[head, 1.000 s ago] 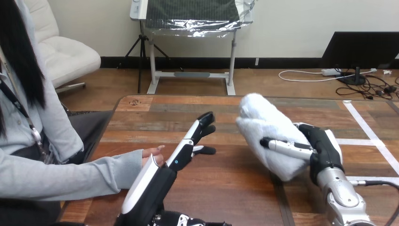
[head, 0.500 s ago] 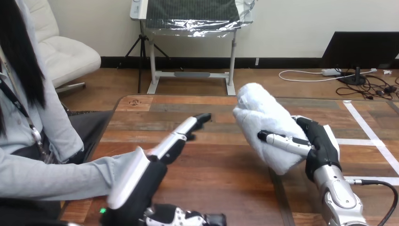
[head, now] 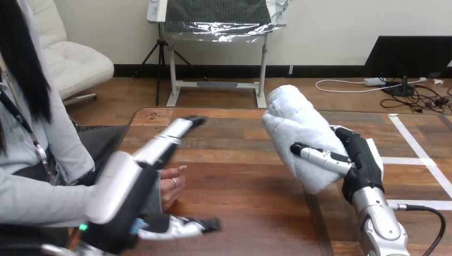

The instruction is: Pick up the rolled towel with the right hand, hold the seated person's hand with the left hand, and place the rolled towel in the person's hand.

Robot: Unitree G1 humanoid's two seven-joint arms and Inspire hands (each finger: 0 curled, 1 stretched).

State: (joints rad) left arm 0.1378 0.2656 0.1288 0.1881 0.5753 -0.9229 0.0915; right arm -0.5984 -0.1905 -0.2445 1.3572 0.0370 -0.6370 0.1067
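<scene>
Grey sleeve at left; person's hand (head: 171,184) waits at left edge of wooden table (head: 245,213). Left hand (head: 125,186) has swung left since second ago. Straight fingers now reach past person's hand, thumb pokes out below it. Not closed round it yet, so hold step looks only just begun. Further right, rolled towel (head: 296,128): white, fluffy, thick, tilted, up off table. Right hand (head: 362,160) wraps fingers round its lower end; has crept bit left and up. Towel well apart from person's hand.
</scene>
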